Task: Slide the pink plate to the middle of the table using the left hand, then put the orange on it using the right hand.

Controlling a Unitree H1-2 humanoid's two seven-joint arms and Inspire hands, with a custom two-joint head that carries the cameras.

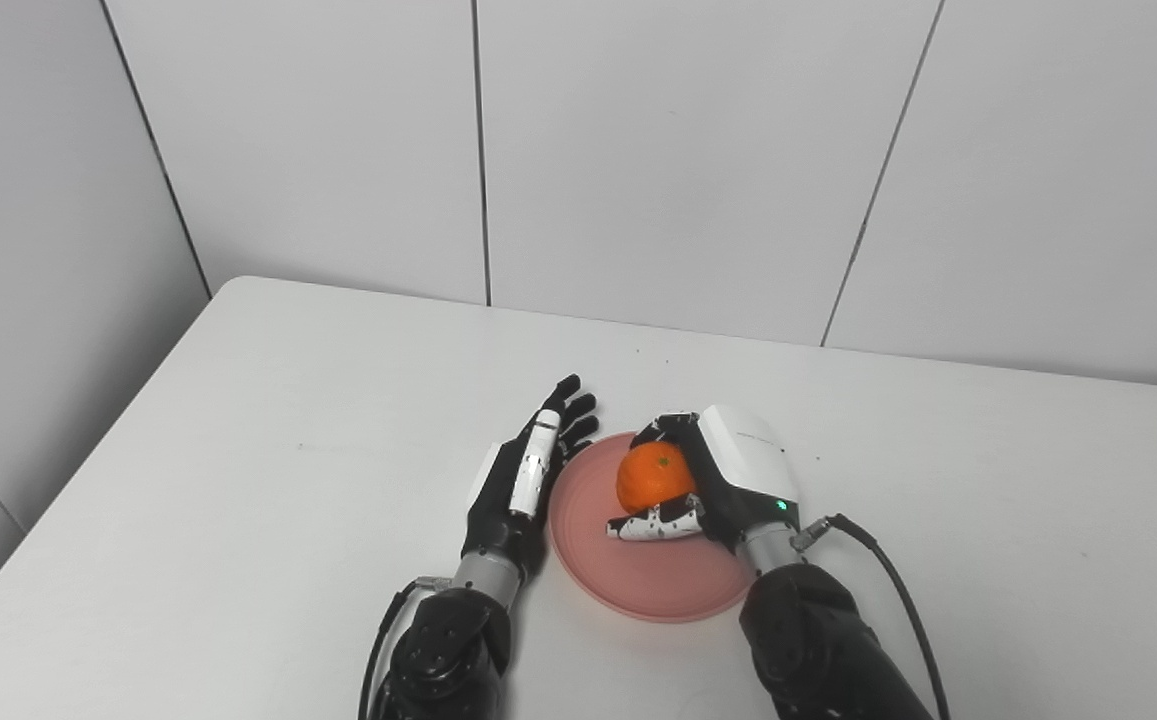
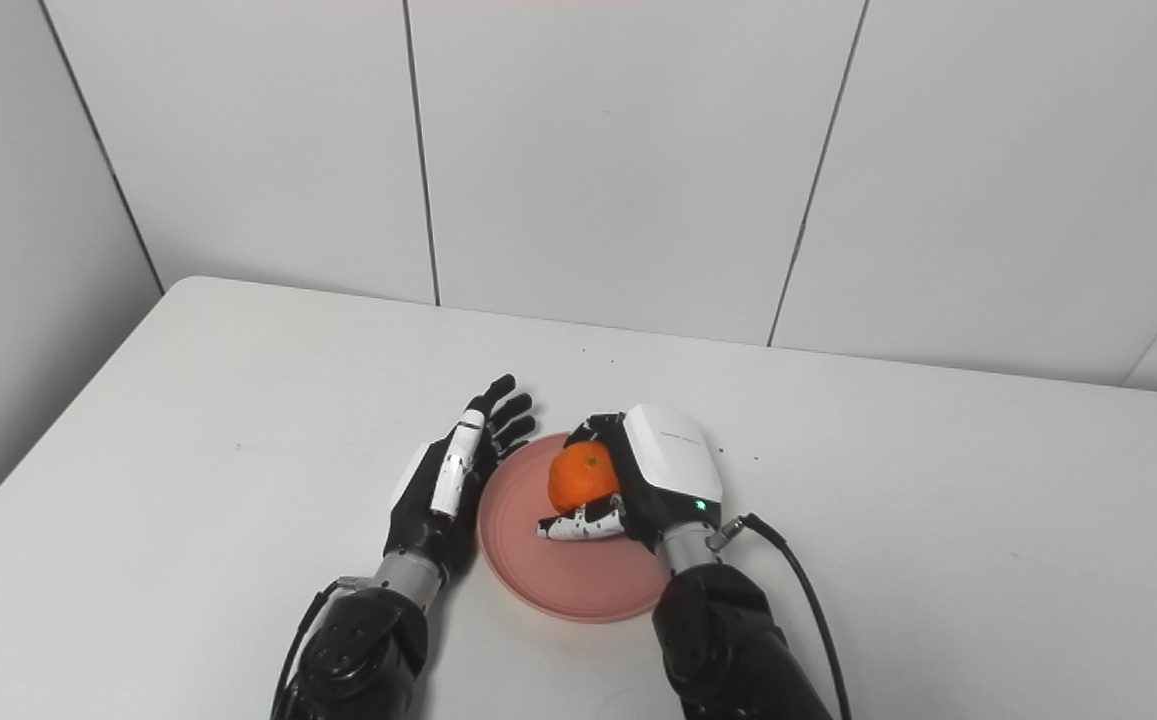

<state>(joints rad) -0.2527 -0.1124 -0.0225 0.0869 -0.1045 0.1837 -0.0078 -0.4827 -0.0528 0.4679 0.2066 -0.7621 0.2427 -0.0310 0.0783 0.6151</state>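
Note:
The pink plate (image 1: 638, 575) lies on the white table near its front middle. Over the plate's right half, my right hand (image 1: 713, 485) is shut on the orange (image 1: 653, 476), fingers curled behind the fruit and thumb under its front. Whether the orange rests on the plate or hangs just above it is unclear. My left hand (image 1: 528, 480) stands open on its edge beside the plate's left rim, fingers stretched toward the back of the table. The same scene shows in the right eye view, with the orange (image 2: 583, 476) over the plate (image 2: 563, 570).
The white table (image 1: 288, 450) stretches wide to the left and right, its left edge slanting toward the front. A tiled wall stands behind its far edge. A black cable (image 1: 888, 570) loops from the right wrist.

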